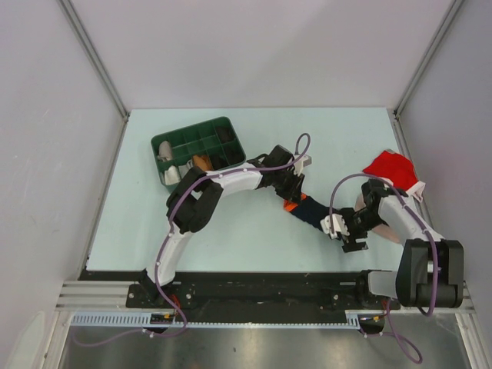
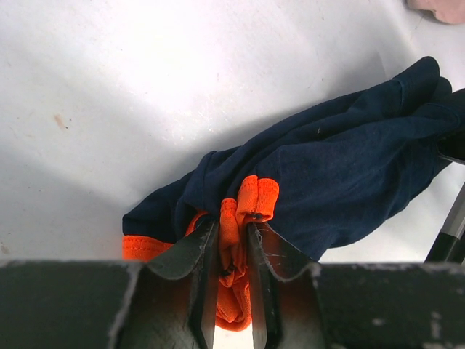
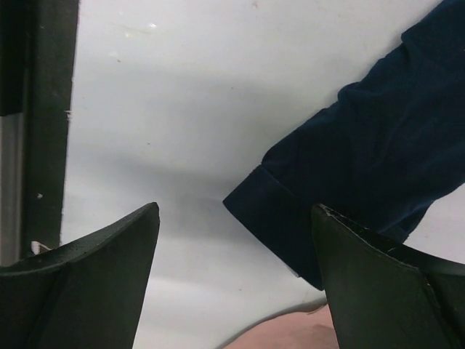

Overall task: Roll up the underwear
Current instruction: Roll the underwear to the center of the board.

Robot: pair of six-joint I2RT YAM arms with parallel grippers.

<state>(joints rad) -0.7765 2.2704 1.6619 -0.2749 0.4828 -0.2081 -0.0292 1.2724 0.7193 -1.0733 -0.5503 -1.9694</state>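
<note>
My left gripper (image 2: 232, 236) pinches the orange hem of the underwear (image 2: 327, 167); its length runs toward the near-right corner of the table (image 1: 154, 231), ending beside my gaping, empty right gripper (image 3: 234, 218).

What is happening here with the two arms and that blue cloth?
The underwear lies bunched on the table between the two arms. The left gripper is shut on its orange trim at one end. The right gripper stands open at the other end and grips nothing. The underwear is a loose, long bundle, not yet a tight roll. A red cloth lies farther right.
</note>
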